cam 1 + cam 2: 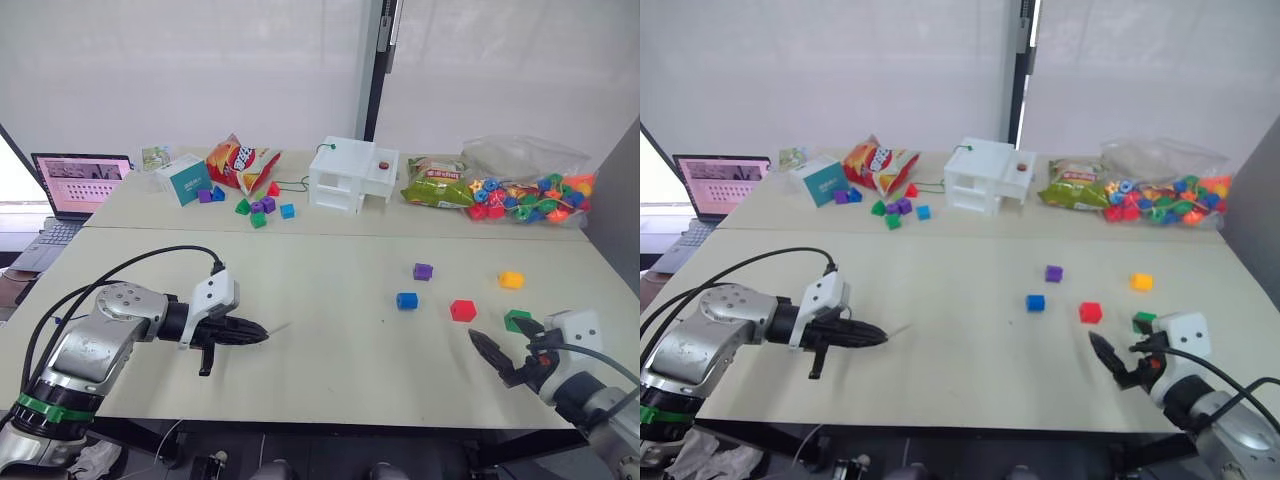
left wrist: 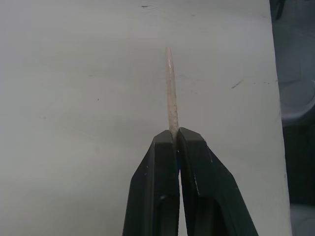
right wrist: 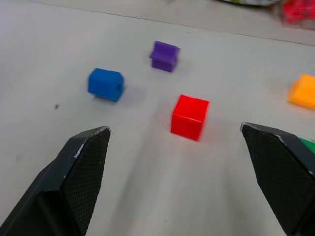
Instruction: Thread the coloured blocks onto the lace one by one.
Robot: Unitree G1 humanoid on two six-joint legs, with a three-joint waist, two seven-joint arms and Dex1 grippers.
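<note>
Five coloured blocks lie on the table at the right: purple (image 1: 423,271), blue (image 1: 406,300), red (image 1: 463,310), yellow (image 1: 511,280) and green (image 1: 517,320). My left gripper (image 1: 262,338) hovers over the table's left half, shut on the lace. Its pale stiff tip (image 2: 171,88) sticks out beyond the fingers and points toward the blocks; the cord behind it is hidden. My right gripper (image 1: 503,348) is wide open near the front right edge, just in front of the green block. In the right wrist view the red block (image 3: 189,117) sits ahead between its fingers (image 3: 83,167).
Along the back stand a laptop (image 1: 80,183), a teal box (image 1: 184,180), a snack bag (image 1: 238,162), a cluster of small blocks (image 1: 255,207), a white box (image 1: 352,176), a green packet (image 1: 437,183) and a clear bag of beads (image 1: 525,190).
</note>
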